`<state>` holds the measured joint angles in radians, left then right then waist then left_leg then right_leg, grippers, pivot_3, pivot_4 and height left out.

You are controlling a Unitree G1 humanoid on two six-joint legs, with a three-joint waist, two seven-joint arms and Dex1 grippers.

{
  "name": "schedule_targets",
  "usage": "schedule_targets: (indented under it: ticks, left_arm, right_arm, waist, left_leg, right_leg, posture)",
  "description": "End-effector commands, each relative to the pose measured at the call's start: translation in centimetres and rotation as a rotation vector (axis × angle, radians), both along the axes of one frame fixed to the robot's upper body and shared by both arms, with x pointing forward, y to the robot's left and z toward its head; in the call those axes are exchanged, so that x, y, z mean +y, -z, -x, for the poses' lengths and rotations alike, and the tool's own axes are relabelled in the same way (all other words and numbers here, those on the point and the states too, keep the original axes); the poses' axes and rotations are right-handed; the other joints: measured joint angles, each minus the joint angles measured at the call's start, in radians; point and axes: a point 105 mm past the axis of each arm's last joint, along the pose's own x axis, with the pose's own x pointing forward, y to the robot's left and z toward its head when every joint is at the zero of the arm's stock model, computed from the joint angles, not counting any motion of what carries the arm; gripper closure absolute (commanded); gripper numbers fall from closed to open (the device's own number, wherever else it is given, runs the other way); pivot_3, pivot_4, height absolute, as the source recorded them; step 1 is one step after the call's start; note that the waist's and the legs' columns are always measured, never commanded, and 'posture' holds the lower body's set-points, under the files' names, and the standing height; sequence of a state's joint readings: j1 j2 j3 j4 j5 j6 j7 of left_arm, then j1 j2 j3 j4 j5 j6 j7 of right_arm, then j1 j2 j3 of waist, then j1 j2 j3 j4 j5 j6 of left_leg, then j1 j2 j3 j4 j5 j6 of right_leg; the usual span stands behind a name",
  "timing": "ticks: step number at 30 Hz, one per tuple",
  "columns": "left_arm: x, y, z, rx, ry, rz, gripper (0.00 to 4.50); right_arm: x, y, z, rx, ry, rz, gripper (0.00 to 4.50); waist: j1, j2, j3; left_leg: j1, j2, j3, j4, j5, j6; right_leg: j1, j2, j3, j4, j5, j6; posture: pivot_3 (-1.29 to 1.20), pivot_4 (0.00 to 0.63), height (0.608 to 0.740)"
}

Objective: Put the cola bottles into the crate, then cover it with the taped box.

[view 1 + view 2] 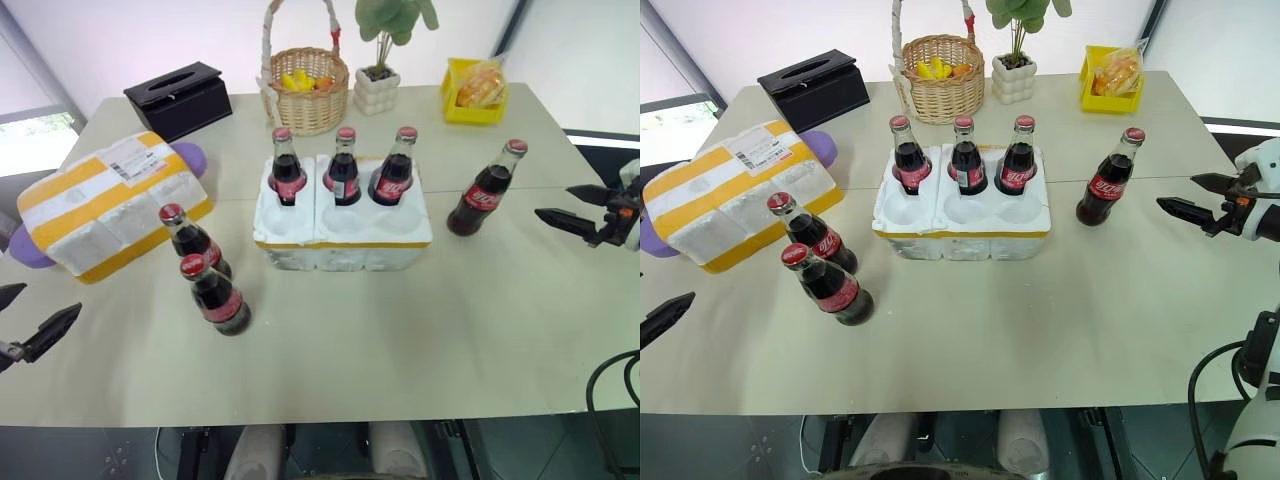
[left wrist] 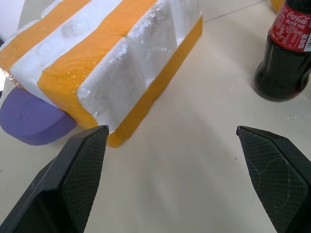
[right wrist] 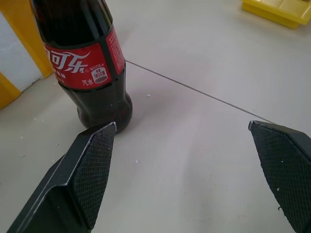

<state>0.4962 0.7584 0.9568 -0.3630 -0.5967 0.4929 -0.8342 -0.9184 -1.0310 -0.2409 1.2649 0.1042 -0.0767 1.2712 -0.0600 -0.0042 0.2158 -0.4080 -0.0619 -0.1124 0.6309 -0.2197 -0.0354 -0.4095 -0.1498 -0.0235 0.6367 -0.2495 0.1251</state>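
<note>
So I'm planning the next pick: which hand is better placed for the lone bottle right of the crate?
Likely the right hand: it is open, level with that bottle and pointing at it; the left hand is across the table.

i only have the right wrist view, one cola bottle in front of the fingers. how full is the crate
Observer: Three cola bottles stand in the back wells of the crate; the front three wells are empty.
Operator: where are the other loose ones
Observer: Two bottles stand on the table left of the crate, near the taped box.
Operator: is the left gripper busy
Observer: No, the left gripper is open and holds nothing, facing the taped box's side.
</note>
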Motion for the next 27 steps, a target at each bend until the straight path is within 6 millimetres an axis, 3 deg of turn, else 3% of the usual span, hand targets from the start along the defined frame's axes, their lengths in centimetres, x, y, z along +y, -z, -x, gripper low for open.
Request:
schedule_targets:
  ticks: [1, 18, 27]
  left_arm:
    - [0.4, -0.5, 0.1, -0.012, -0.009, -0.045, 0.09]
    - [0.4, -1.0, -0.3, -0.011, -0.002, 0.007, 0.09]
    - [-2.2, -2.2, -1.6, -0.040, 0.125, 0.050, 0.09]
  right_arm:
    - [-0.1, -1.8, -0.1, -0.069, 0.002, 0.000, 0.00]
    - [0.2, -1.6, -0.1, -0.053, -0.015, -0.010, 0.00]
    - [0.3, -3.8, 0.6, -0.065, -0.075, 0.036, 0.00]
  waist:
    - [0.000, 0.000, 0.000]
    - [0.000, 0.000, 0.000]
    - [0.000, 0.000, 0.000]
  left_leg:
    - [0.000, 0.000, 0.000, 0.000, 0.000, 0.000]
    - [0.000, 0.000, 0.001, 0.000, 0.000, 0.000]
    - [0.000, 0.000, 0.001, 0.000, 0.000, 0.000]
  right_leg:
    - [0.000, 0.000, 0.000, 0.000, 0.000, 0.000]
    - [0.000, 0.000, 0.000, 0.000, 0.000, 0.000]
    - [0.000, 0.000, 0.001, 0.000, 0.002, 0.003]
  posture:
    - [0.00, 0.150, 0.740]
    - [0.00, 0.150, 0.740]
    - [0.00, 0.150, 0.740]
